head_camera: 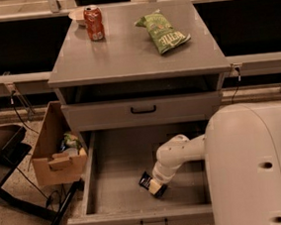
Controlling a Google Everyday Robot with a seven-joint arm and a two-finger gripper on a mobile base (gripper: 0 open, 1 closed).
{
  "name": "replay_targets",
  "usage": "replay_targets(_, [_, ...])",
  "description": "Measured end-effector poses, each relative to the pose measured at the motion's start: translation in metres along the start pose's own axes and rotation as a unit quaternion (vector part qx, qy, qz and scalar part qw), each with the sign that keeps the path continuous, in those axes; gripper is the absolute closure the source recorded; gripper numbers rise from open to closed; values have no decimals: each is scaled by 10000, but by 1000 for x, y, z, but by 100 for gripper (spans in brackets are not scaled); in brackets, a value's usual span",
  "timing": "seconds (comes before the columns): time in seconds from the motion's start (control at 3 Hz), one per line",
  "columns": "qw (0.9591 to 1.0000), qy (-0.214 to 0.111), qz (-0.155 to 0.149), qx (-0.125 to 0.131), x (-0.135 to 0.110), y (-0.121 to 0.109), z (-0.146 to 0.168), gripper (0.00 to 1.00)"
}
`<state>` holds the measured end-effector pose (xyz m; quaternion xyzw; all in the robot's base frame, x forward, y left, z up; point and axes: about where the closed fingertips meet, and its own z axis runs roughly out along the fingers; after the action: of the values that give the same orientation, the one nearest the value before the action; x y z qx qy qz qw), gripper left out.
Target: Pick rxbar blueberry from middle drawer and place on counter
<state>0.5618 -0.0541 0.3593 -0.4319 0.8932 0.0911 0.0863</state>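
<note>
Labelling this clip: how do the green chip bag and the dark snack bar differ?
The green chip bag lies on the counter; the rxbar blueberry sits in the open middle drawer. The bag is larger and green; the bar small and dark. Nothing touches the bag; the pincer is down at the bar. Both are wrapped snacks.

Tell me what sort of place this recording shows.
Likely an office or lab test area: grey drawer cabinet with soda can and chip bag on top, cardboard box beside it. The gripper is down in the open lowest drawer.
</note>
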Motion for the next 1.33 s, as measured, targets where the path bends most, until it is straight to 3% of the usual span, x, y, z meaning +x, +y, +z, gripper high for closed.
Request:
replay_targets(0.33, [9999,-30,-113,46,8,-2,-25,100])
replay_targets(0.67, [9995,-75,-298,95,27,-4,-93,100])
replay_targets(1.0, [9993,-221,-282,46,43,-16,-180,100])
replay_targets(1.33, [9985,-470,-270,-14,41,-41,-263,100])
